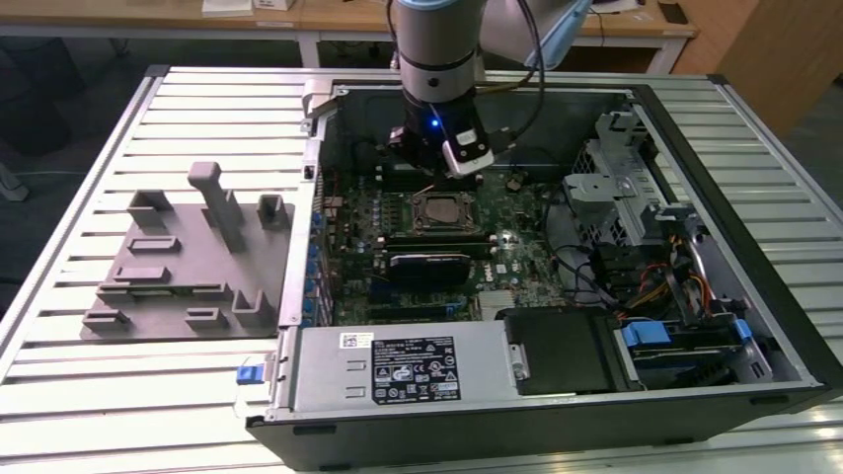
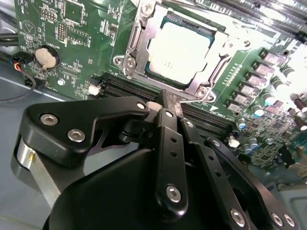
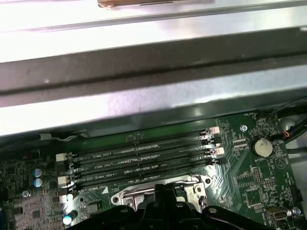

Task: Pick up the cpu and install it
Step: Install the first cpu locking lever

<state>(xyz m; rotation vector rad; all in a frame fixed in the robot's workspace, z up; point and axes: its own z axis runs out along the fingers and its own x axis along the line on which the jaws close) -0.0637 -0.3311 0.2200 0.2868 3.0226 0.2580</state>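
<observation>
Inside the open computer case (image 1: 737,296) the gripper (image 1: 441,183) hangs low over the green motherboard (image 1: 527,237). Its black fingers (image 2: 165,103) are pressed together at the tips, and nothing is held between them.

Right below the fingertips lie four long black memory slots (image 3: 144,160), side by side. They show in both wrist views. Just past the slots sits the socket (image 2: 180,45), with a shiny metal frame all around it. The cpu (image 2: 178,48) lies flat in that socket, silvery top facing up. It is not quite square, so two sides are a bit longer than the other two. Its edges line up with the frame. The gripper is not touching it.

A round silver battery (image 2: 44,56) sits on the board off to one side of the gripper. Small blue and silver cans (image 2: 261,103) stand on the other side. A tall metal wall of the case (image 3: 153,72) rises close behind the slots.

In the exterior view, a grey box with a white label (image 1: 395,370) fills the near end of the case, well apart from the gripper. A metal cage with wires (image 1: 633,197) stands at the exterior view's right. Outside the case, on the slatted table (image 1: 118,148), rests a grey tray with upright blocks (image 1: 185,262).
</observation>
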